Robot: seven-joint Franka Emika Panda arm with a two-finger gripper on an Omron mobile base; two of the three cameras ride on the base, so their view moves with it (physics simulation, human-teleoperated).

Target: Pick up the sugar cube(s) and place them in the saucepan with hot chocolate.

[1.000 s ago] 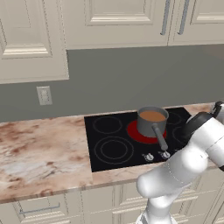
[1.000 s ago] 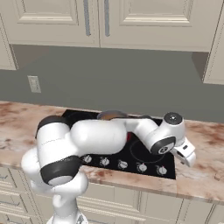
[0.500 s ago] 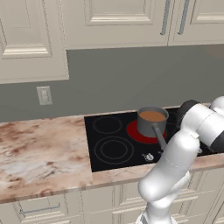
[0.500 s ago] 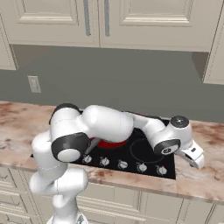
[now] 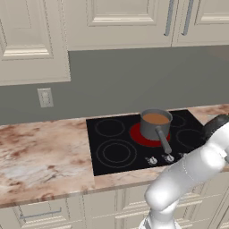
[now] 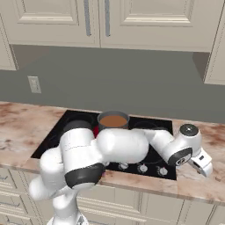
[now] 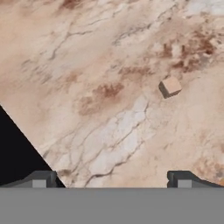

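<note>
A: Right of the stove (image 6: pixel 66 127), over the marble table (image 7: pixel 100 65), the gripper (image 7: pixel 111 179) is hovering with fingers (image 7: pixel 43 178) spread wide apart, gripping nothing. The sugar cube (image 7: pixel 170 86) is lying off-centre, nearer one finger.

B: Risk?

A: Descending like this, that finger is probably clipping or nudging the cube instead of straddling it, because it isn't sitting midway between the tips. It looks small, so it could slide easily.

B: Containers?

A: The saucepan (image 5: pixel 154 125) is sitting on the red burner (image 5: pixel 137 135), holding hot chocolate (image 5: pixel 156 118), handle pointing near. No cube showing in it.
</note>
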